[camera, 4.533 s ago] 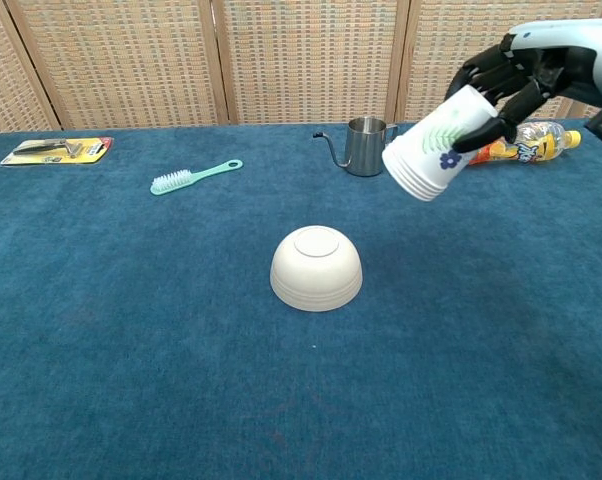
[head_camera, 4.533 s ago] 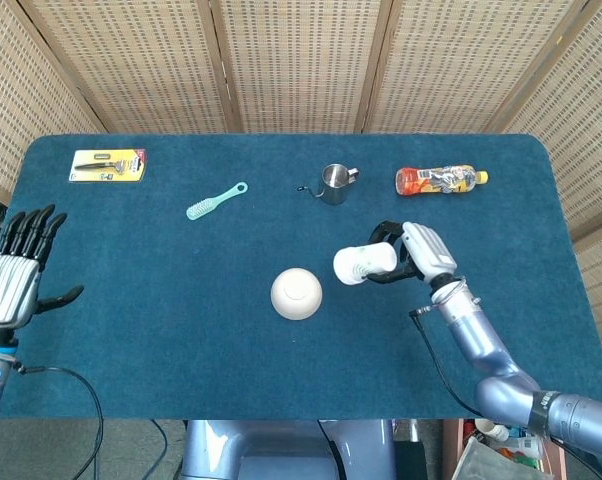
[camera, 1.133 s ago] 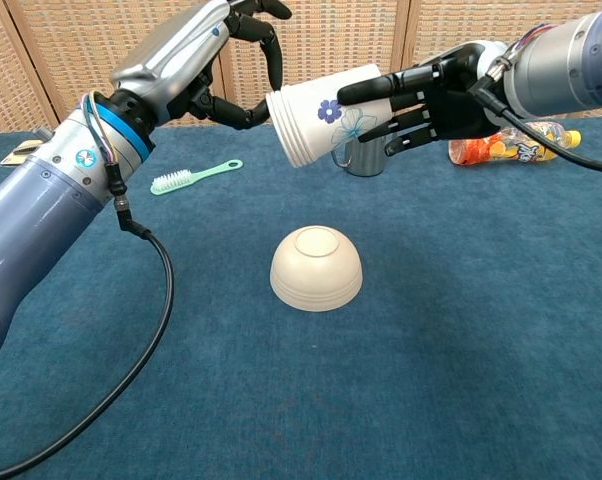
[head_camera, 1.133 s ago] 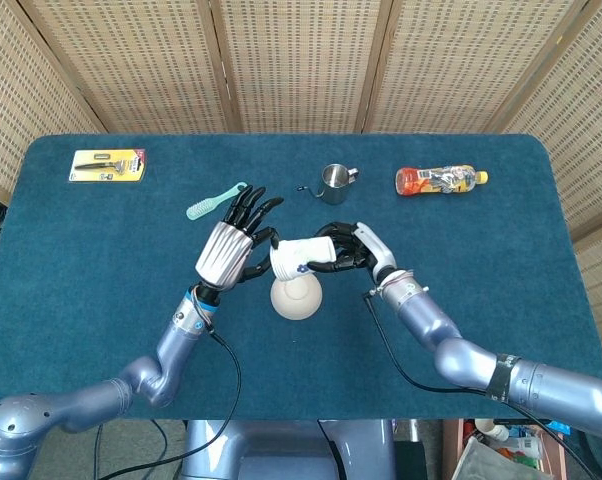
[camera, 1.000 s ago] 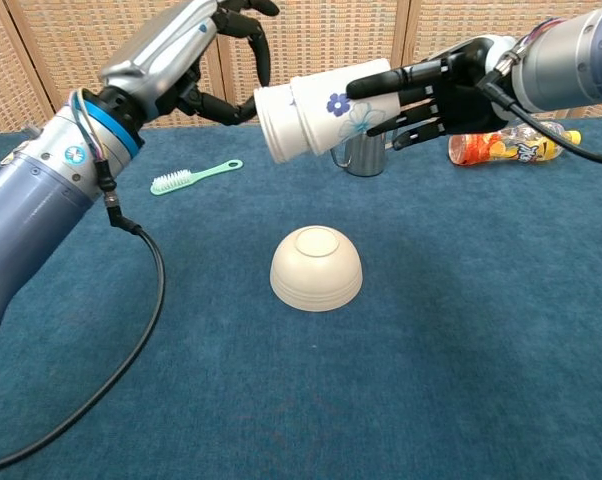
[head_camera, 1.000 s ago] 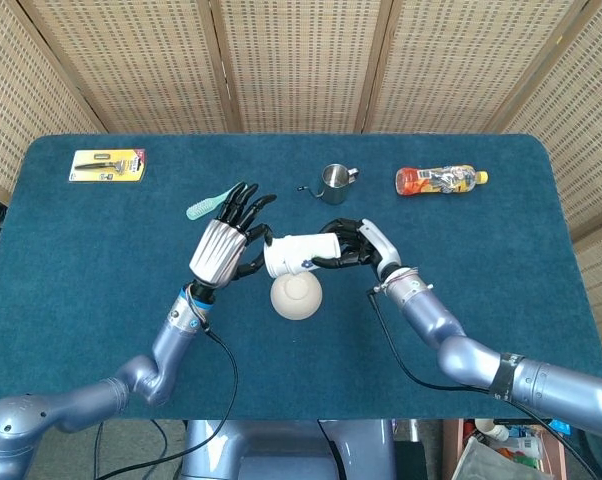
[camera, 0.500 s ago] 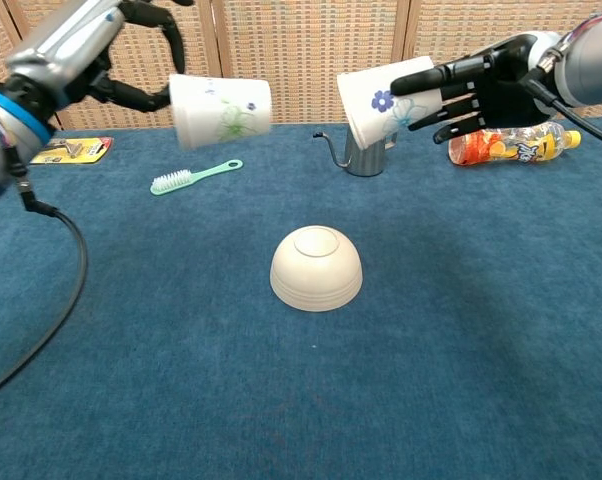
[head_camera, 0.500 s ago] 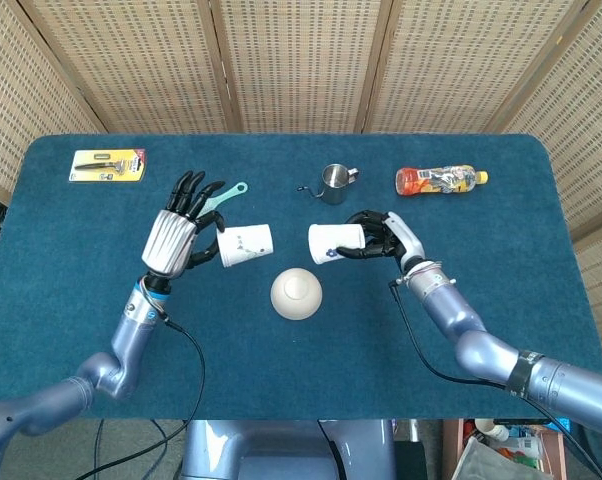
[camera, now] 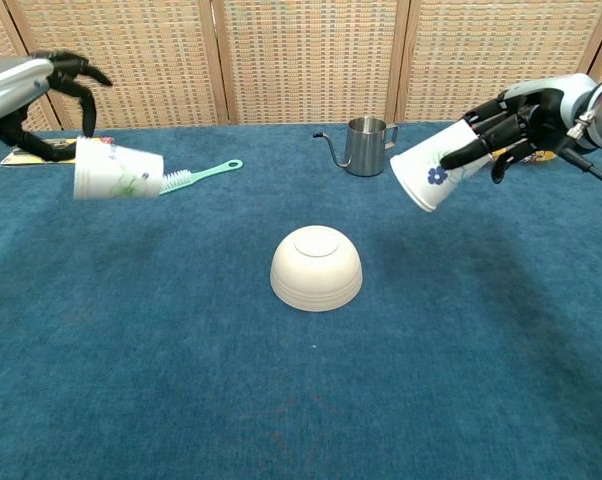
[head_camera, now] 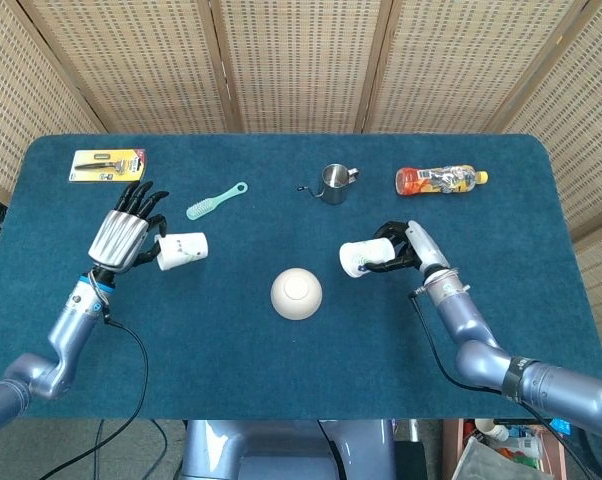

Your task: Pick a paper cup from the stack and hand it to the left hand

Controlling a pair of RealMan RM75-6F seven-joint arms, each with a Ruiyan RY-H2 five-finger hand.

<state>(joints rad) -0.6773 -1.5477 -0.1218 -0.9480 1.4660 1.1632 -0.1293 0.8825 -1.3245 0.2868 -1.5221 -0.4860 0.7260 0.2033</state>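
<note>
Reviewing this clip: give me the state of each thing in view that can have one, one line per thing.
Left hand: holds a single cup, lifted, on its side.
Right hand: holds a single cup, lifted, tilted.
Bowl: upside down on the table.
Bottle: lying on its side.
Kettle: upright.
Brush: lying flat.
Blister pack: lying flat.

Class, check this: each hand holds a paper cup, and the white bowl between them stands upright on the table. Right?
Not quite. The left hand and right hand do hold cups, but the white bowl lies upside down, base up, as the chest view shows.
</note>
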